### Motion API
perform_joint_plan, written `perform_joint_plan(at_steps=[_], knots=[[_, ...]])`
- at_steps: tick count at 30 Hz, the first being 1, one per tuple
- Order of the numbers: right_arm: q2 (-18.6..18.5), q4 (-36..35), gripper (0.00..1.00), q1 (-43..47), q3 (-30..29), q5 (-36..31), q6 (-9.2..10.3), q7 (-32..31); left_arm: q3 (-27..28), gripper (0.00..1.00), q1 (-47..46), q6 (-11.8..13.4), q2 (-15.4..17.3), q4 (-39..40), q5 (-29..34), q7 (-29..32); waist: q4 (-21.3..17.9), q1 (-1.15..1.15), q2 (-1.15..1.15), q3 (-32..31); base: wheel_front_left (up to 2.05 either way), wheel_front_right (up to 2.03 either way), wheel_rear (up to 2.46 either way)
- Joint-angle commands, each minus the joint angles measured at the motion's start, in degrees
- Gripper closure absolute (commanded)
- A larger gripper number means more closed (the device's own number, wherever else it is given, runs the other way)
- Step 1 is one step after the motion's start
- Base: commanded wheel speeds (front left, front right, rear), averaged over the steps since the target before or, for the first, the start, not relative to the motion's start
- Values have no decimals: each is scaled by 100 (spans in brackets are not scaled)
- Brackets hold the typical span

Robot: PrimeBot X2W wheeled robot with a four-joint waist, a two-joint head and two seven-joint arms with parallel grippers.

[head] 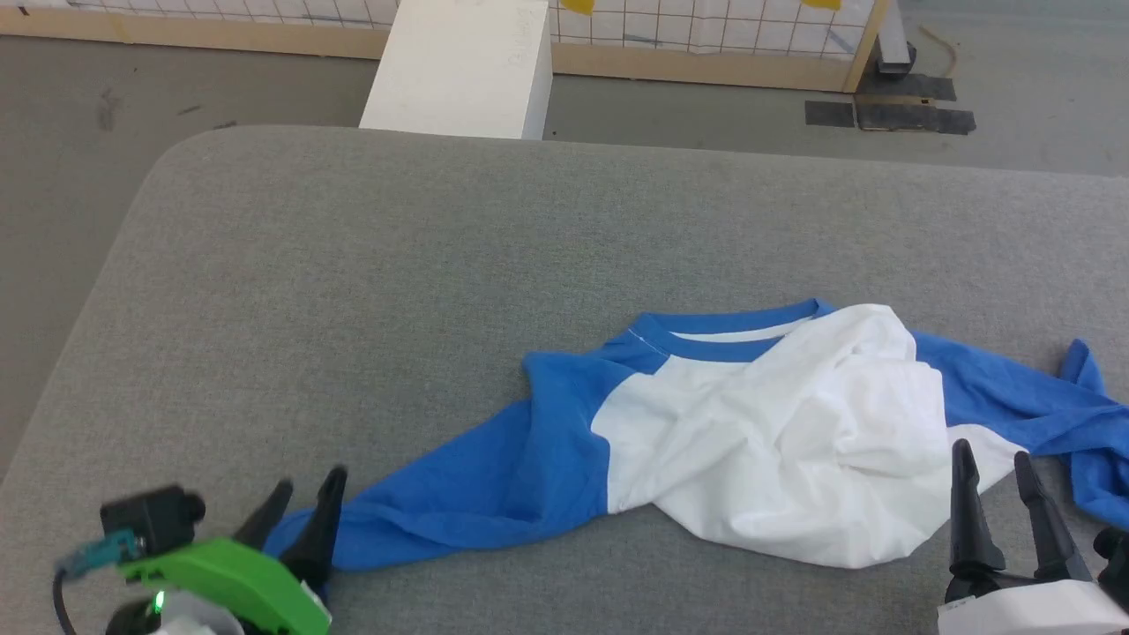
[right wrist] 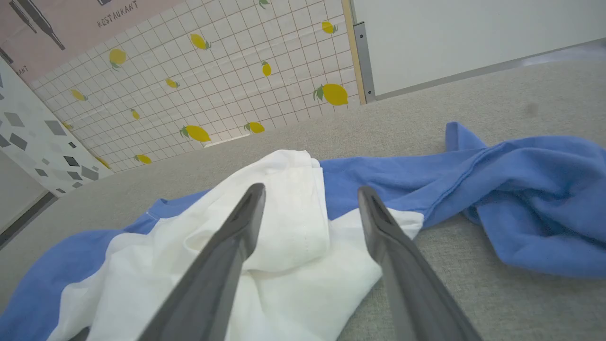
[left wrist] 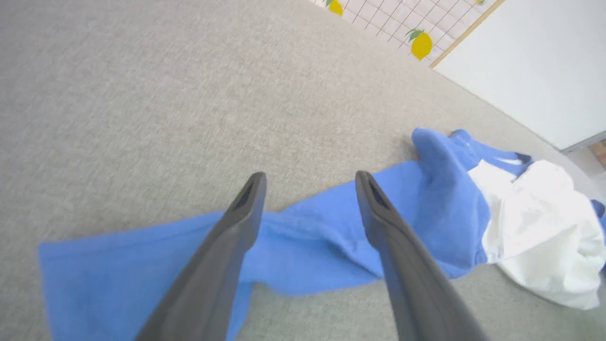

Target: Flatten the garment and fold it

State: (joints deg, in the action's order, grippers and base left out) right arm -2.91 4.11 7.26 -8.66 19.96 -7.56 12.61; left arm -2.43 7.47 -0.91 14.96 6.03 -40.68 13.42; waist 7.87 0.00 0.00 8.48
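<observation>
Left hand (head: 310, 478) is spread wide over a blue sleeve of the garment (head: 776, 423) — right hand (head: 990, 451) is spread too, by its white part.

You look down on a grey fabric worktop (head: 353, 265) with a rounded corner, and a dull grey floor (head: 53, 176) lies around it. Past its far edge you see a white box (head: 459, 66) and a wood-framed panel of white tiles (head: 706, 26) printed with yellow lemons (right wrist: 334, 94). Dark patches (head: 891, 113) lie on the floor at the panel's right end.
</observation>
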Motion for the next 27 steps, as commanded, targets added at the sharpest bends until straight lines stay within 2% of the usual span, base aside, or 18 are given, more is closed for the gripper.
perform_joint_plan(at_steps=[1, 6, 11, 15, 19, 27], knots=[[3, -4, 0, 49, 27, 26, 8, 5, -30, 0, -169, -41, 70, 225, -20, 95, -22, 0, 0, 18, 0, 0, 0], [3, 41, 0, -11, 82, 89, 8, 46, -291, 0, -619, -56, 338, 1049, 243, 515, -121, 0, 0, 131, 0, 0, 0], [3, 114, 0, -135, 129, 123, 8, 88, -929, 0, -1288, -145, 430, 1055, 598, 1091, -264, 0, 0, 310, 0, 0, 0], [3, 181, 0, -225, 138, 134, 8, 123, -1492, 0, -1857, -279, 304, 517, 830, 1406, -344, 0, 0, 460, 0, 0, 0], [3, 233, 0, -341, 199, 139, 8, 151, -1973, 0, -2473, -375, 122, -381, 1073, 1661, -449, 0, 0, 641, 0, 0, 0], [3, 311, 0, -503, 248, 137, 8, 185, -2428, 0, -3106, -364, -68, -2005, 1337, 2159, -646, 0, 0, 860, 0, 0, 0]])
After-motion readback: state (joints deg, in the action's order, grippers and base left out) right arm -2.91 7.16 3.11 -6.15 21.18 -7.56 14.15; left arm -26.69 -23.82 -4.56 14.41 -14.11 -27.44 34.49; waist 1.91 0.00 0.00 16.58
